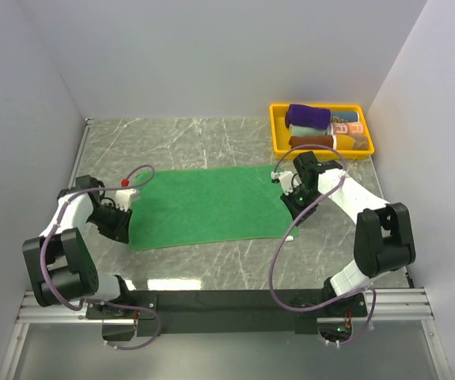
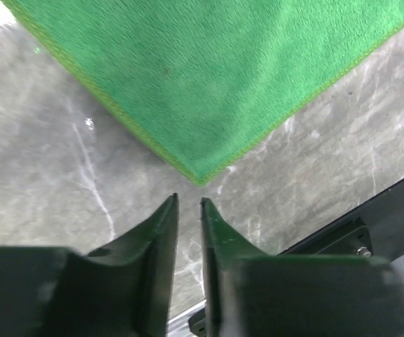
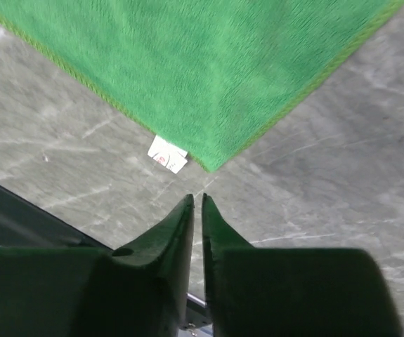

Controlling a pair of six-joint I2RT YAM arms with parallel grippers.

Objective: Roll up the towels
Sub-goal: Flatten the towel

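Ahead of my dark right pincer the soft cloth towel (image 1: 207, 206) is bright green, its small tag (image 3: 167, 154) white; the worktop (image 1: 211, 138) is grey, veined white like marble.

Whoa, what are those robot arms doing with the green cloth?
Two robot arms are working on a green towel spread flat on the table. The left gripper and the right gripper each sit beside a near corner, jaws slightly apart on the left and shut on the right, holding nothing. It isn't rolled yet. A rolled purple towel lies in the yellow tray.

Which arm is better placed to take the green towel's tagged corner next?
Right, likely: the right hand sits just short of the corner of the green towel beside the white tag; the left hand faces the other corner.
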